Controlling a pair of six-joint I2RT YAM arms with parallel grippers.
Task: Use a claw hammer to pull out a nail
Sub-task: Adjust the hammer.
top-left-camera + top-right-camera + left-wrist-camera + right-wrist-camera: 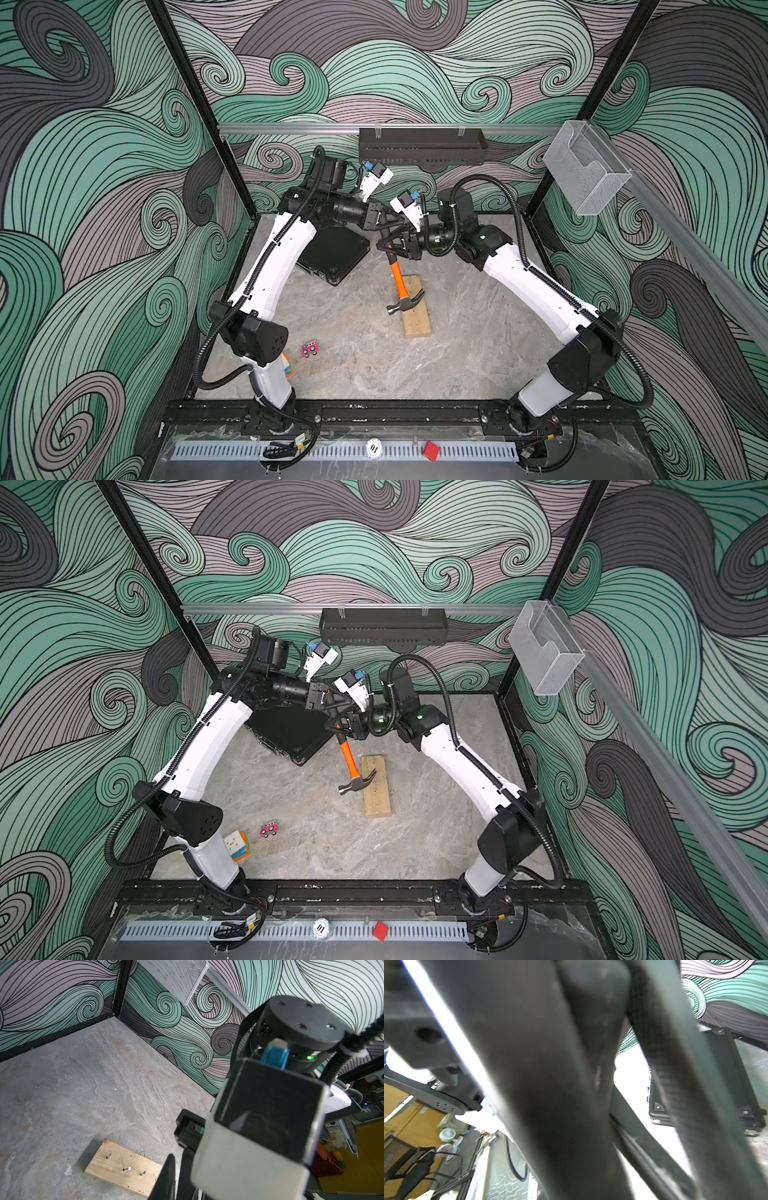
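**Claw hammer held by its black handle, head down over the wood block**

Hangs tilted in both top views: black handle uppermost, orange neck sloping down toward the near side, grey head lowest. Curved claw over the left edge of the wood block; striking face past that edge, above bare worktop. Contact with wood or nail: cannot tell.

Right gripper: jaws clamped on the black handle, just above the orange neck. From the right wrist, little beyond a dark blurred shaft filling the frame.

Left gripper: jaws close-set about the handle's top end, just beside the right gripper. Clamped on it or merely against it: cannot tell.

From the left wrist: three nails standing proud of the block's top face in a loose row, heads bright.

Elsewhere on the worktop: black case lying flat at the far side, partly under the left arm. Pink toy car and multicoloured cube near the left arm's base, well apart from the block.
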